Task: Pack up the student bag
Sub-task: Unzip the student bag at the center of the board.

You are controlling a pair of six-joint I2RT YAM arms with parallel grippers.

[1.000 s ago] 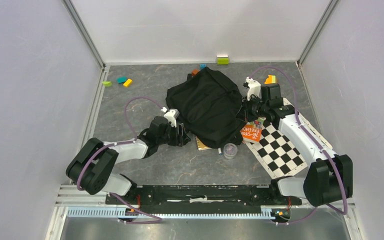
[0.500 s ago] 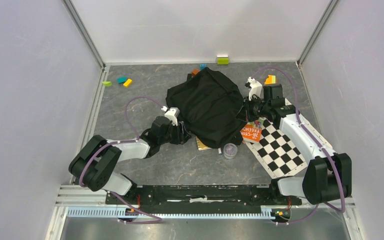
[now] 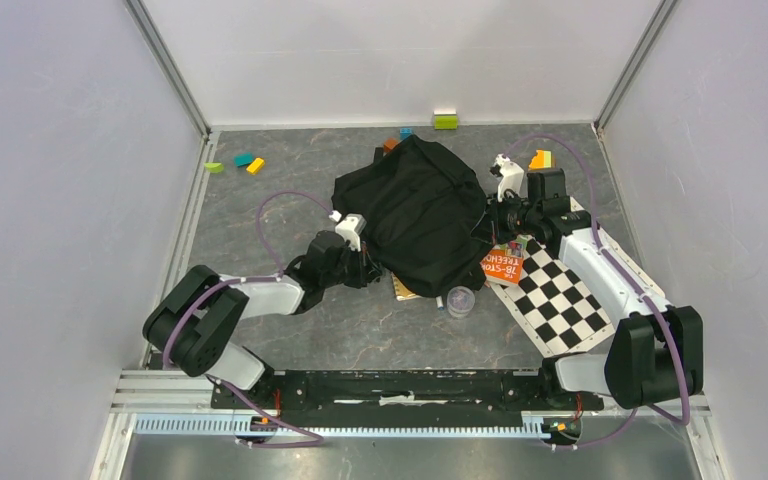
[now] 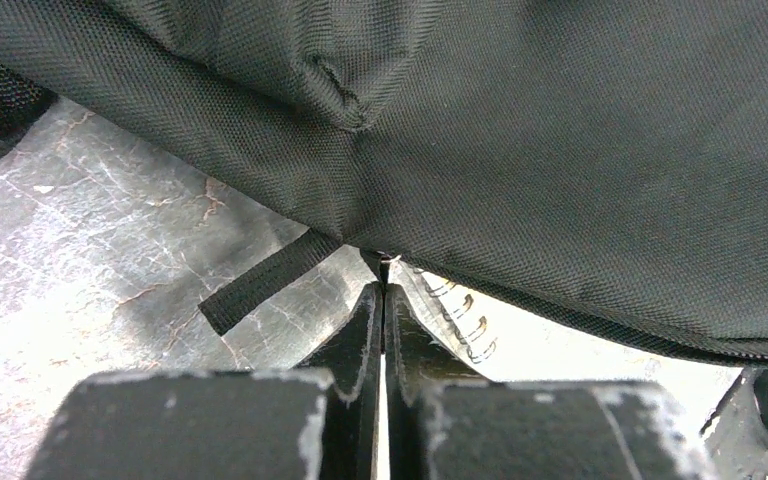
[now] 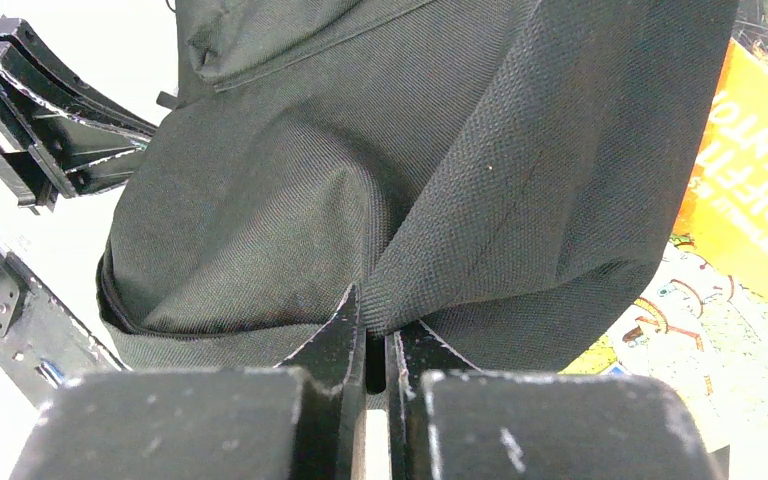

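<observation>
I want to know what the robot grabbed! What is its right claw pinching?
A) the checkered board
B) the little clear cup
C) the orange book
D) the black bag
D: in the right wrist view, the right claw is closed on a fold of the black student bag, with the fabric caught between its two fingers.
</observation>
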